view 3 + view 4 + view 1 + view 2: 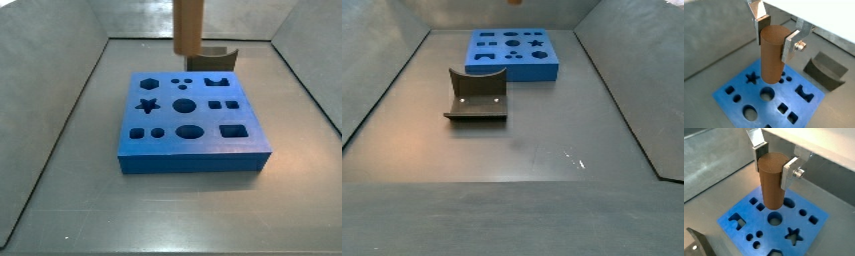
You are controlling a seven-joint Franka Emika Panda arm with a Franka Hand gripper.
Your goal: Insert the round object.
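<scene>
The round object, a brown cylinder peg (pixel 771 57), stands upright in my gripper (pixel 776 37), whose silver fingers are shut on its upper end; the grip shows the same way in both wrist views (pixel 775 164). The peg (pixel 771 185) hangs above the blue block (pixel 739 100), which has several shaped holes. Its lower end is over the block's middle, close beside a round hole (pixel 775 219). In a side view only the peg (pixel 191 28) shows, above the far edge of the blue block (pixel 194 160); the gripper is out of frame there.
A dark arch-cut block (pixel 476 95) stands on the grey floor beside the blue block (pixel 516 65); it also shows in a wrist view (pixel 824 70) and a side view (pixel 214 58). Grey walls enclose the floor.
</scene>
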